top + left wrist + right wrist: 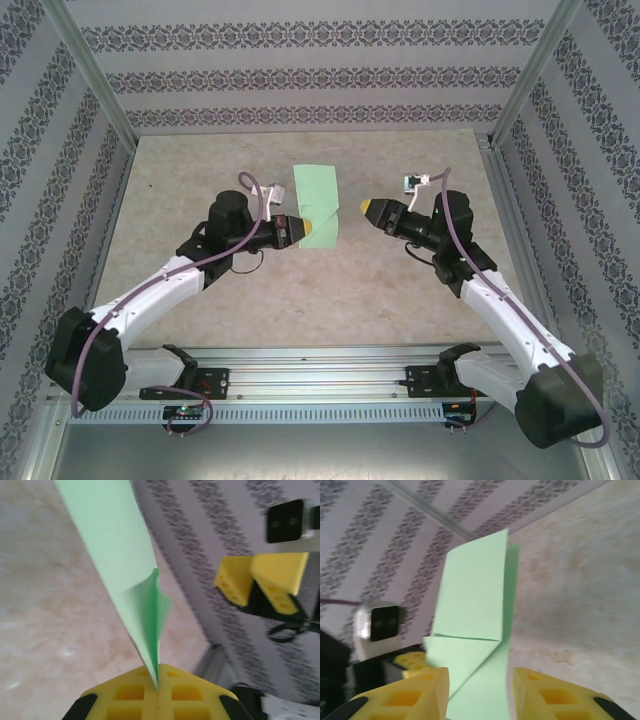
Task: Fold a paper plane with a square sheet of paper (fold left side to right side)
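Left hand (158, 676) – yellow pads shut flat together on the near end of the sheet of thin pale mint-green paper (115, 545). The paper runs out from the pinch edge-on, with a small flap (156, 605) bulging loose just above the pads.

From above, the left hand (310, 230) sits at the sheet's near-left corner. The sheet (316, 190) is a narrow upright rectangle at mid-worktop, so the left-over-right fold looks already made. The right wrist view shows two layers, the lower one peeking out along one long side, so the edges do not quite meet. A slanted fold (465, 652) crosses the near end.

Right hand (480, 680) – pads apart, gripping nothing. The sheet (475, 590) lies ahead of the gap, not in it. From above, the right hand (368, 208) stands just beside the sheet's right edge, not touching.

Step in hand (my reading): half-fold done, left hand anchoring, right hand free. The next move likely calls for squaring the two layers, then pressing the crease flat before any nose folds. The loose flap could spring or skew if pressed as it lies.

Whether the sheet's far end rests on the mottled beige worktop (300, 300) I cannot tell.

Room: open worktop on all sides of the sheet, widest toward the arm bases. The patterned back wall (300, 70) and metal corner posts (95, 75) are well apart from both hands.
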